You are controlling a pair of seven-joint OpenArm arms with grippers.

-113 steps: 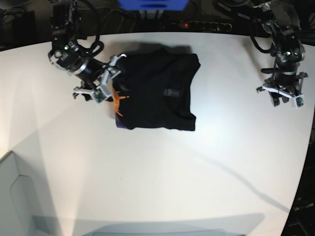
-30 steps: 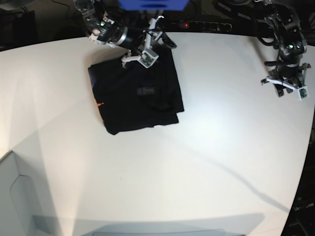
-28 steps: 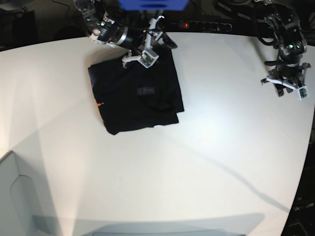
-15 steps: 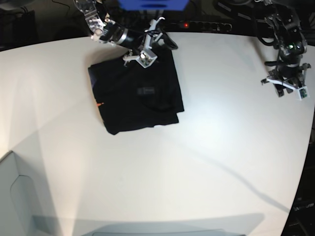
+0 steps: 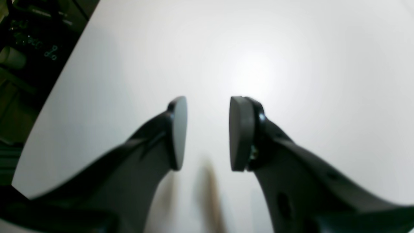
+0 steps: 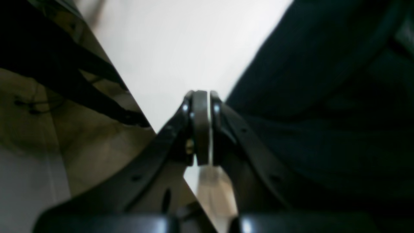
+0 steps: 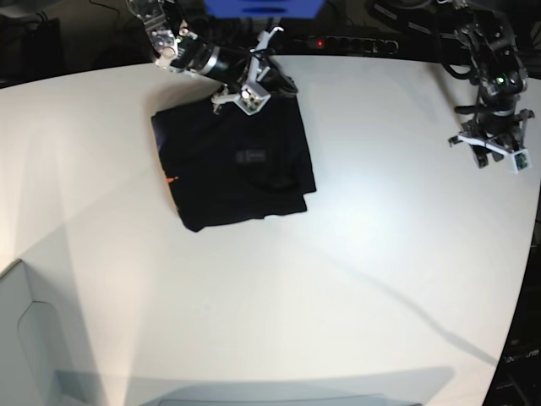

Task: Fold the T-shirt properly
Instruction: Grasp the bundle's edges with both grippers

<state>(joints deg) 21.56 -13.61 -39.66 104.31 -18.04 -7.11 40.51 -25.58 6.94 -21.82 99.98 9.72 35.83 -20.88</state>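
The black T-shirt (image 7: 232, 161) lies folded into a rough rectangle on the white table (image 7: 355, 279), left of centre at the back. A small tag (image 7: 251, 156) shows on top and an orange patch (image 7: 172, 180) at its left edge. My right gripper (image 7: 279, 83) hangs over the shirt's far right corner. In the right wrist view its jaws (image 6: 202, 126) are pressed shut with no cloth visible between them; the T-shirt (image 6: 323, 97) fills the right side. My left gripper (image 7: 497, 156) hovers at the table's right edge, open and empty (image 5: 207, 132) over bare tabletop.
A power strip with a red light (image 7: 338, 42) and a blue object (image 7: 262, 8) sit behind the table's far edge. A grey box (image 7: 25, 338) stands at the lower left. Dark clutter lies beyond the right table edge.
My right gripper has closed its jaws and shifted slightly at the shirt's far corner. The shirt and the left arm have not moved over the last second.
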